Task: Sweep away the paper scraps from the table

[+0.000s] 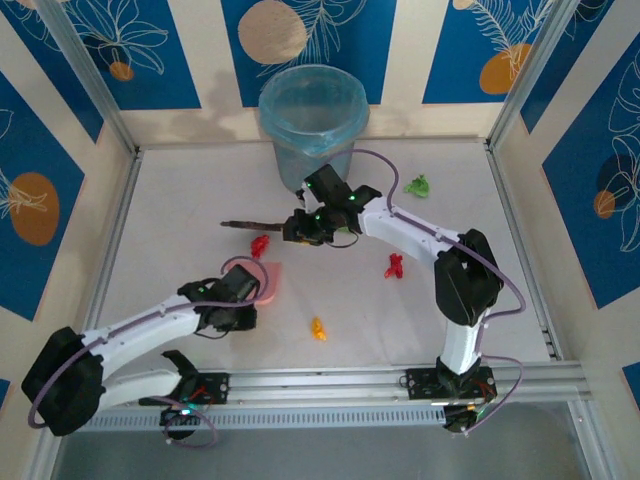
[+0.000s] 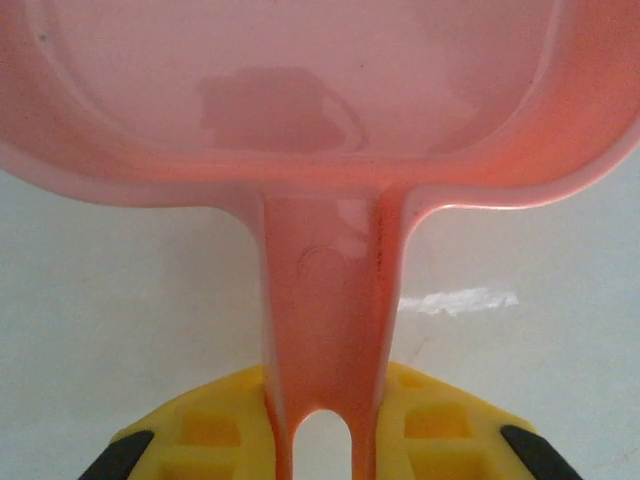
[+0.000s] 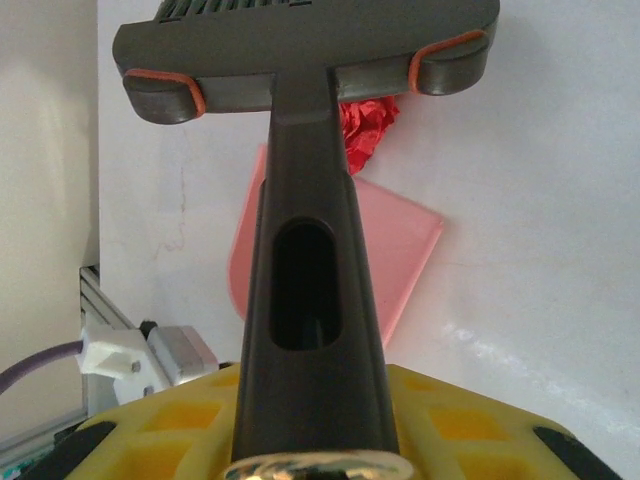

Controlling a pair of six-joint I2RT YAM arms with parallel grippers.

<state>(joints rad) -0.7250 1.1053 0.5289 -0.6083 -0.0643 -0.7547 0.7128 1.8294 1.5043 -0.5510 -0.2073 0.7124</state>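
Progress is looking slight from where I am standing. At least five paper scraps are lying loose on the pale grey-white counter (image 1: 440, 300): a red crumpled wad (image 1: 260, 243) near the middle, a second red wad (image 1: 394, 266) further right, a green wad (image 1: 418, 186) towards the far right corner, an orange wad (image 1: 318, 328) close to the near rail, and another green one partly hidden under the right pincer. As far as I am seeing, none of them is sitting in the pan.

The left pincer (image 2: 322, 445) is gripping the handle of a pink plastic dustpan (image 2: 300, 90), which is lying on the counter with its mouth facing the first red wad. The stretch of pan showing in the left wrist view is carrying nothing.

The right pincer (image 3: 315, 430) is closed on the handle of a dark grey plastic hand brush with orange trim (image 3: 300, 50). That red wad is lying between the brush head and the dustpan, just beside the head. Whether the bristles are touching the counter I cannot tell.

I am judging this to be the sweep of the first wad into the pan, not yet done. The others are lying well apart from one another and from the pan, so each is likely needing its own pass. A translucent blue-lined plastic bin (image 1: 313, 115) is standing at the far wall, and I cannot tell what it is holding.
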